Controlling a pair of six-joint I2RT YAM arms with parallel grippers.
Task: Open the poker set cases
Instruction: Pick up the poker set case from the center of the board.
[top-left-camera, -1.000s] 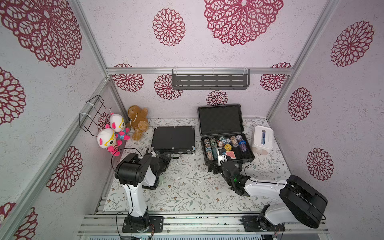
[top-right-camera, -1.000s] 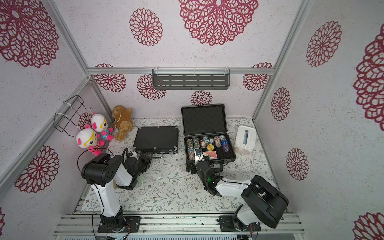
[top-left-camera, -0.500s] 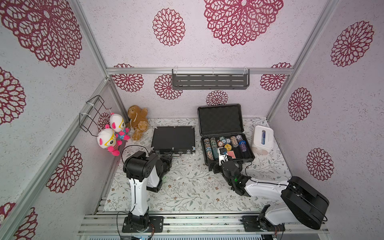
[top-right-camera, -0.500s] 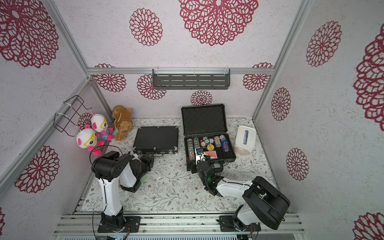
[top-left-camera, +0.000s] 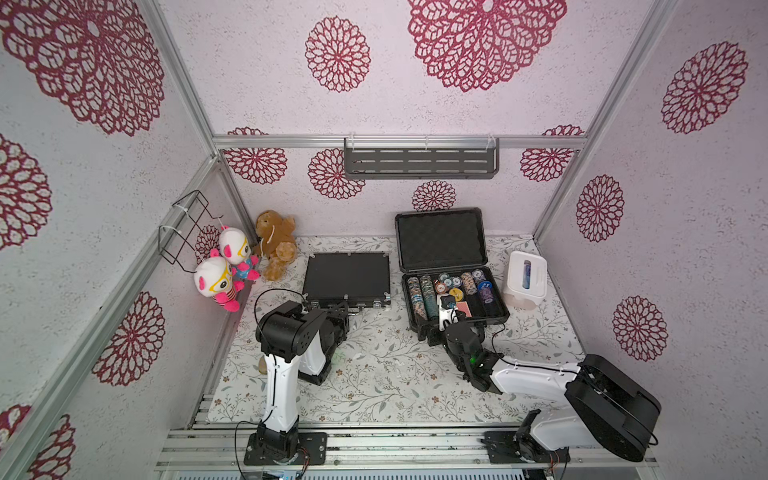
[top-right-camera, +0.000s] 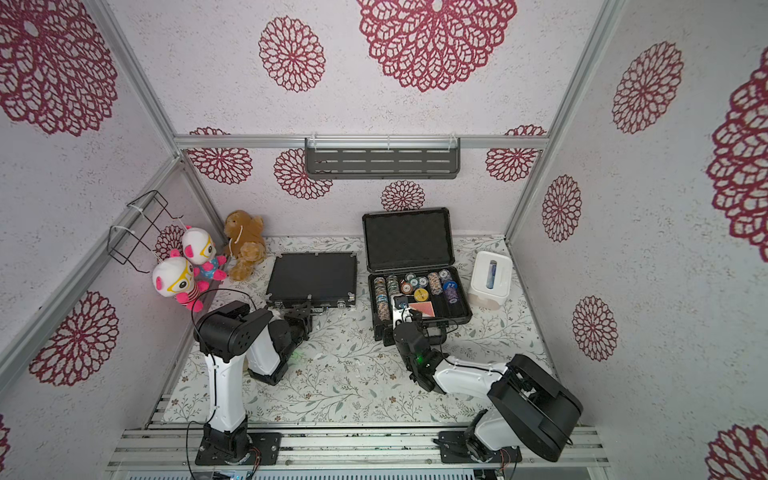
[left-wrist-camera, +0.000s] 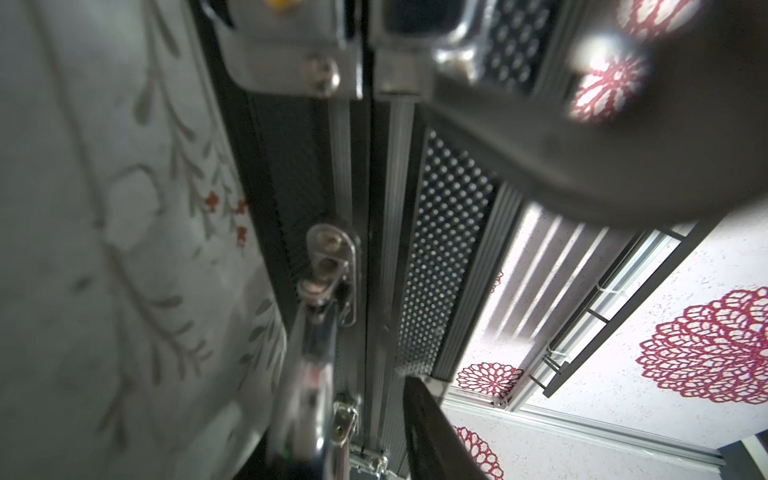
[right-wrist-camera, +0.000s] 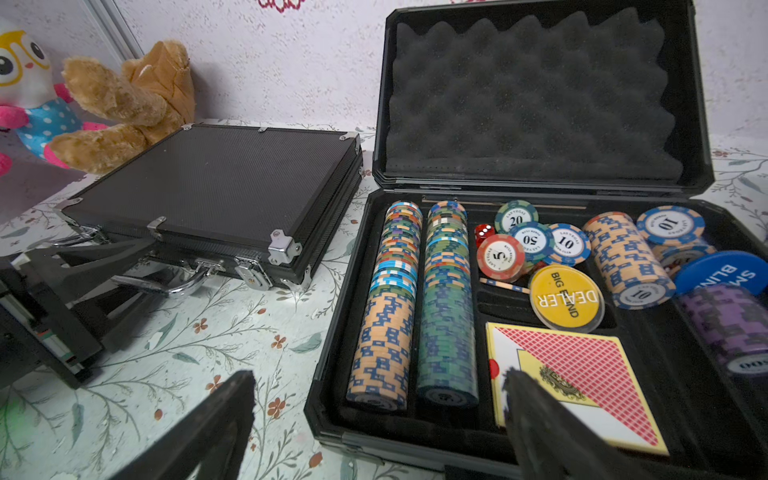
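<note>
Right gripper (right-wrist-camera: 378, 378) hovers over the front rim of the thick dark-grey case (right-wrist-camera: 332, 365), fingers spread wide and holding nothing. That case sits on the right of the floral tabletop (top-left-camera: 374, 374), already open, with its foam-lined lid (top-left-camera: 440, 241) standing upright at the back. The tray holds rows of poker chips (right-wrist-camera: 386, 307), a red-backed card deck (right-wrist-camera: 582, 374) and a yellow dealer button (right-wrist-camera: 567, 297). Left gripper (top-left-camera: 341, 309) is at the front edge of the slim black case (top-left-camera: 347, 276), near its silver handle (right-wrist-camera: 178, 286). Its fingers are partly apart, and I cannot tell if they pinch anything. The slim case lies flat, lid down, just left of the open one. A white tissue box (top-left-camera: 524, 278) is beside the open case. A brown teddy (top-left-camera: 276, 243) sits in the far left corner, and a grey wall shelf (top-left-camera: 419, 160) is above.
</note>
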